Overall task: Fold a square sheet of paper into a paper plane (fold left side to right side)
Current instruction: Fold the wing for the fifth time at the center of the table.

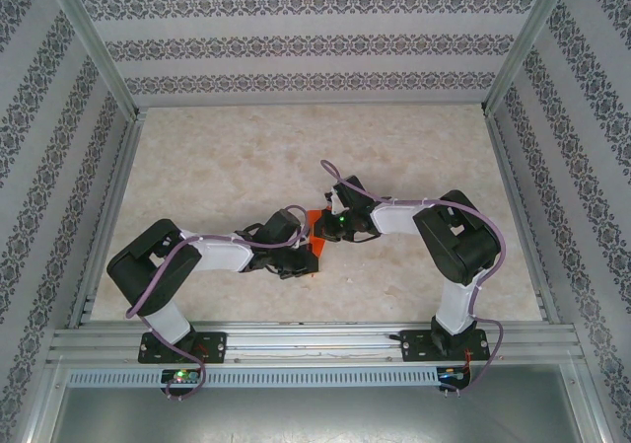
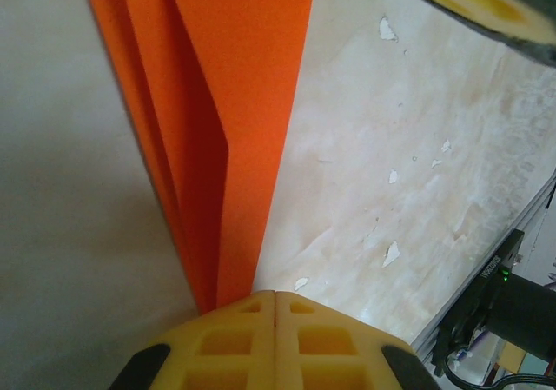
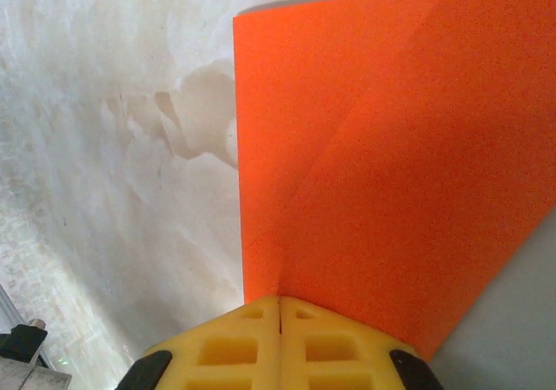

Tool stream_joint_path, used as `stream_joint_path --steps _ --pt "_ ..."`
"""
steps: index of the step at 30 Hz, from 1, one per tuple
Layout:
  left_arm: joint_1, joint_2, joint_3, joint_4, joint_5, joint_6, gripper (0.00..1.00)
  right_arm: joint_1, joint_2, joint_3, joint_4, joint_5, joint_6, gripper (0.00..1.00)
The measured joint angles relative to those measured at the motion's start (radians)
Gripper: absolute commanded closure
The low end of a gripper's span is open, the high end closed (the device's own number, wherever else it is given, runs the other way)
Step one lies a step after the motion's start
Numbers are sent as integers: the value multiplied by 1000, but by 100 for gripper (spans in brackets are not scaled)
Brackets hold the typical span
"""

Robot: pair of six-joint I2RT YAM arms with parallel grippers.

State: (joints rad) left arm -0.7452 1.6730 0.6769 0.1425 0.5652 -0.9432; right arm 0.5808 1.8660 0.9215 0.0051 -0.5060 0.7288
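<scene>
Centrally on the pale, marbled tabletop (image 1: 246, 157), two robot arms are reaching toward each other and meeting almost tip to tip over a folded orange-red paper (image 1: 316, 216). The left tool (image 1: 294, 258) is pointing in from the left and the right tool (image 1: 333, 228) from the right. In the overhead view, slivers of the paper are showing between and beside them.

Seen from the left wrist, the left tool (image 2: 275, 296) is holding its yellow fingers pressed together with the seam tight. The narrow end of the paper (image 2: 243, 103) is running into its tips, so it is pressing down on the paper there. From that point the paper is fanning away in several creased layers.

Seen from the right wrist, the right tool (image 3: 279, 301) is likewise pressing its yellow fingers together on the paper (image 3: 391, 190). It is gripping at the spot where a diagonal crease is starting and running up toward the far right corner. Beyond the tips the paper is spreading wide and flat, with one straight edge running up the picture and casting a soft shadow on the tabletop beside it.

Patterned walls (image 1: 296, 43) are enclosing the tabletop on three sides, and a green light (image 1: 340, 221) is glowing on the right arm.
</scene>
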Motion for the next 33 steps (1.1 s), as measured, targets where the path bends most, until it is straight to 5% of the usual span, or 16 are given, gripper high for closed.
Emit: stream_joint_path --steps 23,33 --pt "-2 -15 -111 182 7 -54 96 0 4 13 -22 0 -19 100" --pt "-38 -118 -183 137 15 -86 96 0 5 16 -27 0 -22 100"
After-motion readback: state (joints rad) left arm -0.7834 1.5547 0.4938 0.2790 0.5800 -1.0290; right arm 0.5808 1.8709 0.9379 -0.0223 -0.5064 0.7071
